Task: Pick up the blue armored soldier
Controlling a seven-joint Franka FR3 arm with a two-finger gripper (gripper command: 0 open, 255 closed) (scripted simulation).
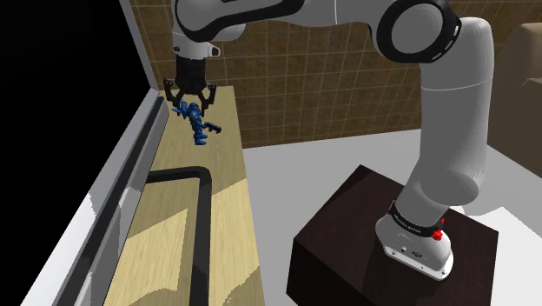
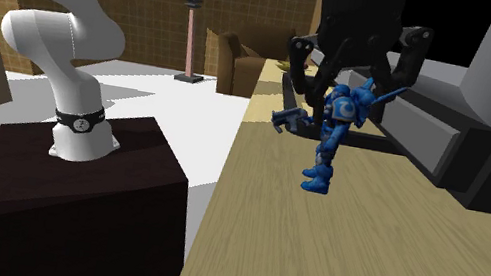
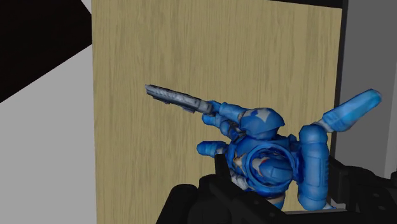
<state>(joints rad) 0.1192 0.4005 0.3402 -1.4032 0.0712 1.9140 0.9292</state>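
The blue armored soldier (image 1: pixel 198 124) hangs under my black gripper (image 1: pixel 191 103) at the far end of the light wooden counter (image 1: pixel 228 226). In the second exterior view the fingers (image 2: pixel 298 64) close on the soldier (image 2: pixel 334 126) at its shoulders, and its grey gun points toward the stand. Its feet are at or just above the wood; I cannot tell if they touch. In the wrist view the soldier (image 3: pixel 264 153) sits clasped in the gripper (image 3: pixel 273 191), one arm raised, over the counter (image 3: pixel 140 146).
A black rectangular rim (image 1: pixel 205 187) is set into the counter nearer the camera. A grey window frame (image 2: pixel 486 109) runs along the counter's far side with a black area beyond it. The dark stand (image 1: pixel 373 252), a floor lamp (image 2: pixel 190 12) and an armchair (image 2: pixel 246 56) stand off the counter.
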